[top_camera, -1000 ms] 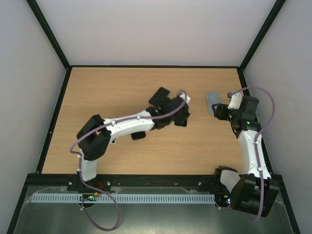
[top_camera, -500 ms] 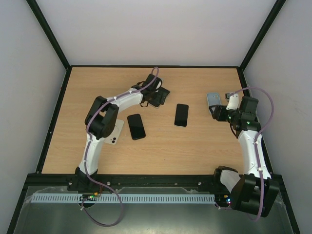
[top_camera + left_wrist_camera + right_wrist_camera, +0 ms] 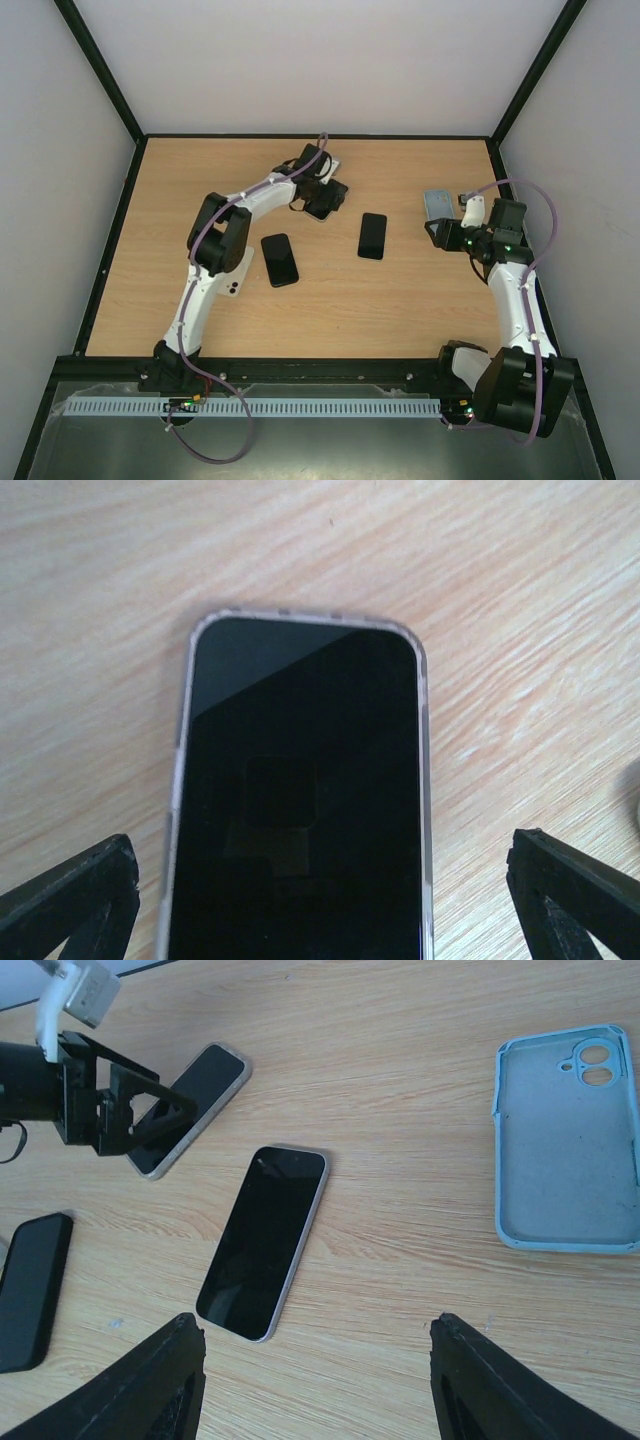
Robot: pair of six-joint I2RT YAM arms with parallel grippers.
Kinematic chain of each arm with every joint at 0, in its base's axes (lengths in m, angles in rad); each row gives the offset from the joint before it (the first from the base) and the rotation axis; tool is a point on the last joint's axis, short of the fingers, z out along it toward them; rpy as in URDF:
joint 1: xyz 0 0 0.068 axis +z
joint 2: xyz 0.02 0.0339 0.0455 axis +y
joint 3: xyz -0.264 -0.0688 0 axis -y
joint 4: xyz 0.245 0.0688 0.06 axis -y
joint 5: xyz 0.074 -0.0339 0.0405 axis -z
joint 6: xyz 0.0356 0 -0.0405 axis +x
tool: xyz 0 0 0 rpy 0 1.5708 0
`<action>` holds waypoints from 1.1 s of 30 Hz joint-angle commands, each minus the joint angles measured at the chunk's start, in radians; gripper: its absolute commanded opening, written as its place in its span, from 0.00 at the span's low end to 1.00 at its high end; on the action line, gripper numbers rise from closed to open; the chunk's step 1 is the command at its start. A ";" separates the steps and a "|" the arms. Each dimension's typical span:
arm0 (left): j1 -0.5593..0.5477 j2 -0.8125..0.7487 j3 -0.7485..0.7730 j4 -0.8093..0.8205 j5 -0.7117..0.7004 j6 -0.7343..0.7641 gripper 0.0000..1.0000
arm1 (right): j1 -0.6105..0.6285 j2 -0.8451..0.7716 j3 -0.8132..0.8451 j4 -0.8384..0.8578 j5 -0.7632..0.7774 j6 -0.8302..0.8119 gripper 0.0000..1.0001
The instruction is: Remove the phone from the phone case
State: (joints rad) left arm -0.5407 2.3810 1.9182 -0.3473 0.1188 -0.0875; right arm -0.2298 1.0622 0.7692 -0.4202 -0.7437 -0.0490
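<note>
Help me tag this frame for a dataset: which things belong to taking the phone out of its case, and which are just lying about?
In the job:
clear-cased phone
left end effector, open, one finger on either side of that phone

Lying about:
middle phone
black phone
empty blue case

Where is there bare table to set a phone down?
Free: the near strip of table, below the black phone and middle phone; also the far-left corner. Crowded: from left gripper to empty case.
</note>
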 commanded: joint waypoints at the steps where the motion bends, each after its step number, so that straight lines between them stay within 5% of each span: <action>1: -0.020 0.035 0.025 -0.070 0.002 0.045 1.00 | -0.003 0.002 0.021 -0.014 0.008 -0.010 0.60; 11: -0.061 0.073 0.025 -0.117 -0.087 0.057 0.98 | -0.003 0.013 0.017 -0.016 -0.010 -0.014 0.60; 20: -0.095 0.045 -0.015 -0.227 -0.120 -0.010 0.66 | -0.003 0.003 0.016 -0.014 -0.003 -0.019 0.60; 33: -0.317 -0.502 -0.644 -0.245 -0.052 -0.193 0.62 | -0.002 -0.015 0.013 -0.046 -0.077 -0.053 0.59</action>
State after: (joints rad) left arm -0.7952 2.0087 1.3911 -0.4995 0.0158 -0.1917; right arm -0.2298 1.0523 0.7696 -0.4252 -0.7773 -0.0719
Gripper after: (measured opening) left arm 0.742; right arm 0.596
